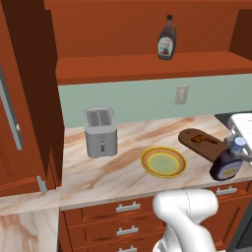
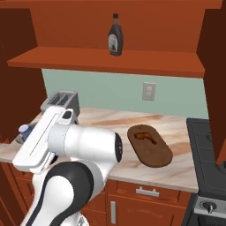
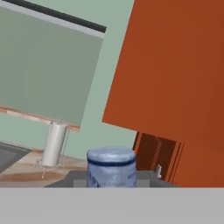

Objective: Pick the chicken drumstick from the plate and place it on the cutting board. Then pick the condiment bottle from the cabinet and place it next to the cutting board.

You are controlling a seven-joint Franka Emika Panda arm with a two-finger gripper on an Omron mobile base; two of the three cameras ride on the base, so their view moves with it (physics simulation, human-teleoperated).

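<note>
— Has the gripper (image 3: 111, 180) got anything?

— Yes. The jaws sit narrow on the top of the condiment bottle (image 1: 225, 166); in the hand view its light blue cap (image 3: 111, 165) rises right between the two finger tips. The bottle hangs tilted beneath them, its base towards the counter's (image 1: 113, 170) front edge.

— And the cutting board (image 1: 203, 142)?

— Off to the stove side of the jaws, lower and further back. The bottle's dark body overlaps its near end from the left base view; they do not touch. The chicken drumstick (image 1: 199, 139) lies on the board.

— The plate (image 1: 164, 162)?

— On the toaster side of the board, near it, flat on the counter.

— The cabinet (image 1: 147, 66)?

— High above the jaws. A taller brown bottle (image 1: 167, 44) stands upright on its shelf.
</note>
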